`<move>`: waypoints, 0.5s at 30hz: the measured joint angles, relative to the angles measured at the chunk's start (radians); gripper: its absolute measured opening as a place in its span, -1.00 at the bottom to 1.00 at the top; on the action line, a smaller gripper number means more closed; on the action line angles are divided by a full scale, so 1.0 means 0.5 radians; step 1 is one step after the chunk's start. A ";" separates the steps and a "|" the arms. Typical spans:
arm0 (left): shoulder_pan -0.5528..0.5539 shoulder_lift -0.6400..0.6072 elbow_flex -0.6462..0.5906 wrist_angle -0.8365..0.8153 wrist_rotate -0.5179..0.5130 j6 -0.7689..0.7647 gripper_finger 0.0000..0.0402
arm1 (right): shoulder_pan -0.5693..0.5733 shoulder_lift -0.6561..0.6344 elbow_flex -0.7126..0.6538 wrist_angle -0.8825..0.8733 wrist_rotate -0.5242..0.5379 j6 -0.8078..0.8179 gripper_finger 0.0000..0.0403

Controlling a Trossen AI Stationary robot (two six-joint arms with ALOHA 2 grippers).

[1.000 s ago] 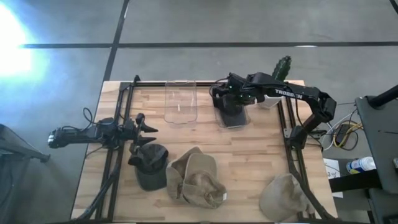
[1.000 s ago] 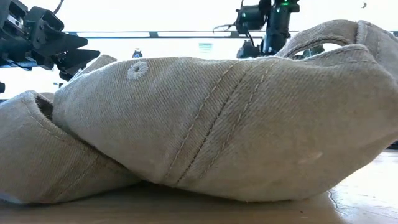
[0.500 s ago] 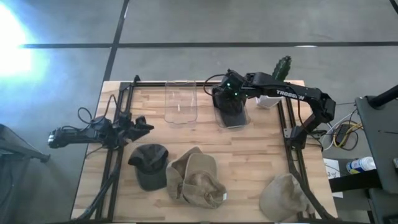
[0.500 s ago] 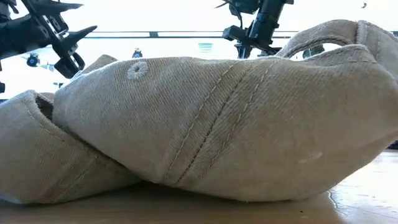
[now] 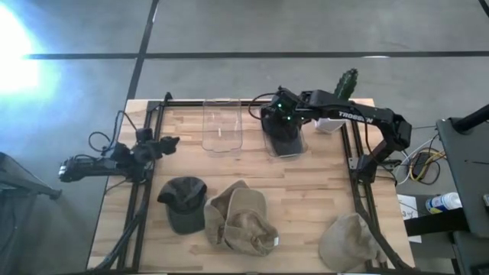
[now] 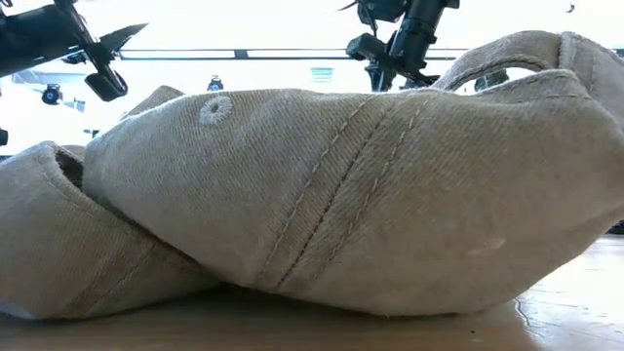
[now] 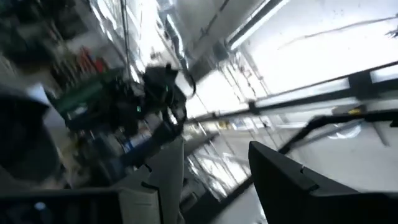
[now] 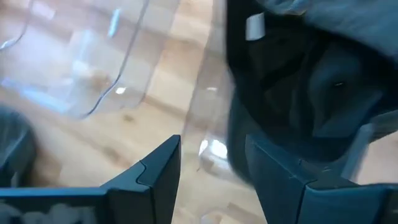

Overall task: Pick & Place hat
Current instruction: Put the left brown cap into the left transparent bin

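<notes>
A dark cap (image 5: 184,203) lies flat on the wooden table, touched by neither gripper. My left gripper (image 5: 170,143) (image 7: 214,180) is open and raised near the table's left edge, on the far-left side of that cap, and points up into the room. A second dark hat (image 5: 284,131) (image 8: 298,81) sits inside the right clear bin (image 5: 294,149). My right gripper (image 5: 273,121) (image 8: 214,168) hovers open at that bin's left side, above the hat, with nothing between its fingers.
An empty clear bin (image 5: 221,126) (image 8: 74,68) stands left of the filled one. A crumpled tan hat (image 5: 241,218) (image 6: 341,195) lies at the near middle and fills the low view. Another tan hat (image 5: 348,241) lies at the near right corner. A cactus (image 5: 345,82) stands at the far right.
My left gripper has drawn back from above the dark cap toward the table's far-left, has risen, and has tipped upward. The cap stays flat on the table. My right gripper has lifted a little over the right bin, and the hat has stayed inside.
</notes>
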 joint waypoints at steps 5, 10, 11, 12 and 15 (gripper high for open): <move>-0.013 0.076 0.094 -0.581 0.289 -0.270 -0.18 | 0.091 0.000 0.000 0.040 -0.109 -0.060 -0.13; -0.060 0.282 0.361 -1.355 0.368 -0.226 -0.24 | 0.177 0.000 -0.002 0.054 -0.108 -0.118 -0.13; -0.070 0.333 0.409 -1.422 0.398 -0.179 -0.25 | 0.204 0.000 -0.002 0.067 -0.109 -0.162 -0.13; -0.081 0.384 0.450 -1.461 0.420 -0.114 -0.25 | 0.236 0.000 -0.002 0.098 -0.120 -0.226 -0.13; -0.119 0.534 0.555 -1.481 0.451 0.158 -0.26 | 0.361 0.000 -0.011 0.254 -0.159 -0.525 -0.13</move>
